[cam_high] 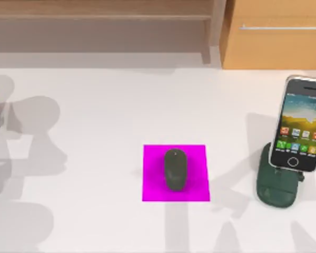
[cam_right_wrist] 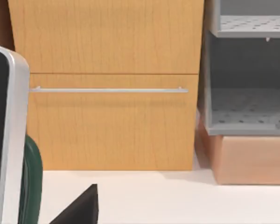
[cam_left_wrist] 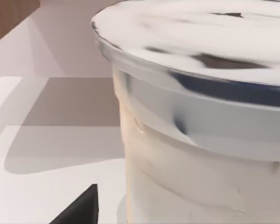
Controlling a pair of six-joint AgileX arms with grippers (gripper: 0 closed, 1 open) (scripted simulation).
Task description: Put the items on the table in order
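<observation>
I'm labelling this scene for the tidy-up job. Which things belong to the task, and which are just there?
Part of the job:
- mouse, lying on the magenta mat
- smartphone, propped on the dark green stand
- white table

Just there:
- wooden cabinet
- white cup beside the left arm

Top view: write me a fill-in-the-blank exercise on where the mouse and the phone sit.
1. The mouse lies on a ____ square mat near the middle of the table.
2. The smartphone stands propped on a dark ____ stand.
3. The smartphone is at the table's ____ side in the top view.
4. Behind the smartphone stands a wooden cabinet with a thin ____ handle.

Missing words: magenta; green; right; silver
</observation>
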